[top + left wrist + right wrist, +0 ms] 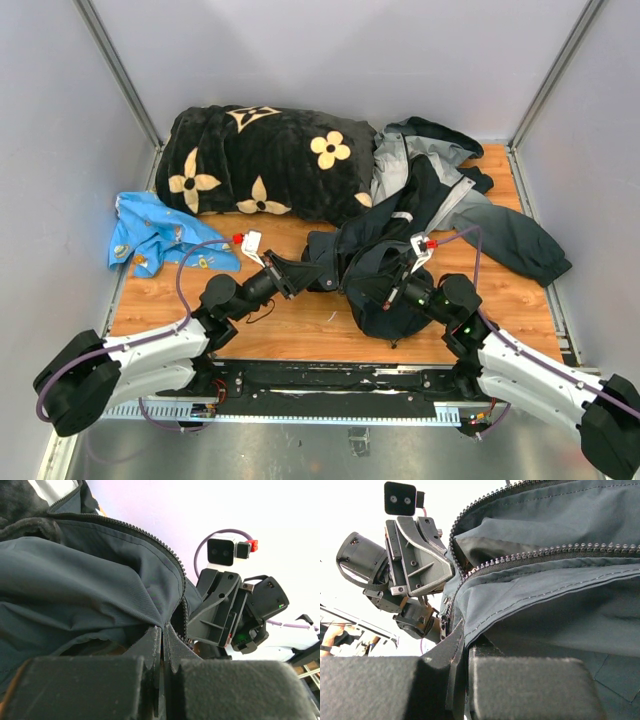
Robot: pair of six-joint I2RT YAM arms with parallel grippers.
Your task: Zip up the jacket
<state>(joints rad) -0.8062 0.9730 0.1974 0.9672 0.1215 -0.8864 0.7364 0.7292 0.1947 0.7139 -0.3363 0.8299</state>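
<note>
The dark navy and grey jacket (440, 215) lies crumpled across the right half of the wooden table, its front open. My left gripper (305, 275) is shut on the jacket's dark front edge (100, 600) just beside the zipper teeth (170, 555). My right gripper (385, 290) is shut on the jacket's other front edge (530, 605), right next to the metal zipper slider (444, 621) and its teeth (545, 552). The two grippers face each other a short way apart, each seen in the other's wrist view.
A black plush blanket with cream flowers (265, 160) lies at the back left, touching the jacket. A bright blue patterned cloth (160, 235) lies at the left edge. Grey walls close in the table on three sides.
</note>
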